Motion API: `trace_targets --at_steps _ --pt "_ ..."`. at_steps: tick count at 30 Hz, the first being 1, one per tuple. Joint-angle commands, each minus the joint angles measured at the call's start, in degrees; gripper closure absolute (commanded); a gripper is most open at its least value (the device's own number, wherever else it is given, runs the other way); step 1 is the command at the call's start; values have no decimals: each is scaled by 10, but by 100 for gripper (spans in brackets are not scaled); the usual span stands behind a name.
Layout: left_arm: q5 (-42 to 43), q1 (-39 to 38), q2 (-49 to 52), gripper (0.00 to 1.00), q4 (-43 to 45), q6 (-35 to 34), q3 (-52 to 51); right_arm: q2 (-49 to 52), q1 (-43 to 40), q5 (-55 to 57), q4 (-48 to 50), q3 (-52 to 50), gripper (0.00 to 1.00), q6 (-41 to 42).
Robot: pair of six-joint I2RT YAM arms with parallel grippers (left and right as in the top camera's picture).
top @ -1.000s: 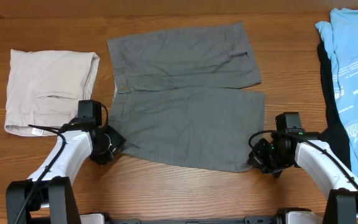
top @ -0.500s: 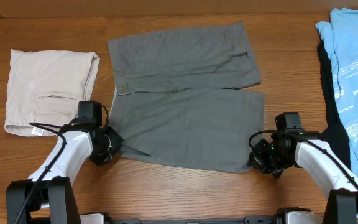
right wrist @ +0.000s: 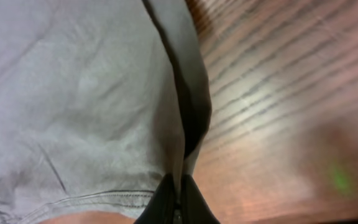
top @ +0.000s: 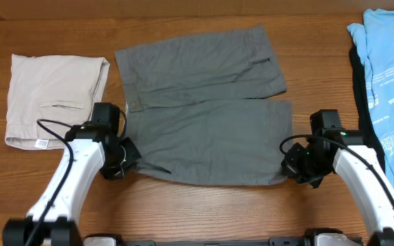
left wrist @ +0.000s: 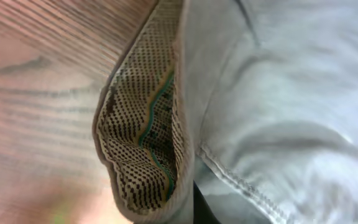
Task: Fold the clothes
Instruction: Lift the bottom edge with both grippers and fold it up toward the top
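The dark grey shorts (top: 204, 116) lie spread flat in the middle of the table, both legs pointing right. My left gripper (top: 124, 158) is shut on the shorts' near waistband corner; the left wrist view shows the lifted waistband (left wrist: 166, 118) with its dotted lining. My right gripper (top: 294, 167) is shut on the near leg's hem corner; the right wrist view shows the grey cloth (right wrist: 92, 93) pinched between the black fingers (right wrist: 178, 202) and raised off the wood.
Folded pale beige shorts (top: 53, 99) with a white tag lie at the left. A light-blue shirt with white print (top: 388, 75) lies over dark cloth at the right edge. Bare wood runs along the near edge.
Both grippers have moved up a little, lifting the shorts' near edge; the near hem has drawn up and the cloth has shifted slightly.
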Motion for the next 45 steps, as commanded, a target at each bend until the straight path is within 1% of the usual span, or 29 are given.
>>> trace_targets --at_steps 1,8,13,16,19,22,27,33,36,41,45 --pt "-35 -33 -54 96 -41 8 44 -49 1 26 -27 43 96 -9" --pt "-39 -80 -118 96 -135 -16 68 -120 1 36 -114 132 96 -12" --pt "-38 -92 -153 96 -192 -22 68 -129 1 36 -168 188 96 -38" --pt "-39 -93 -174 96 -225 -26 68 -129 1 36 -175 214 96 -42" --pt "-41 -93 -192 96 -233 -31 68 -119 1 36 -165 245 96 -54" --pt "-63 -93 -198 96 -213 -37 71 -81 1 35 -165 295 96 -64" --pt "-99 -92 -196 96 -167 -37 94 22 2 33 -148 382 96 -100" --pt "-159 -91 -196 96 -99 -37 149 121 2 33 -86 447 96 -106" --pt "-178 -91 -196 96 -63 -33 167 144 2 24 -47 461 96 -112" --pt "-191 -91 -189 93 5 -25 174 148 2 22 41 462 96 -111" --pt "-200 -91 -170 88 22 -23 173 151 2 3 92 462 96 -110"
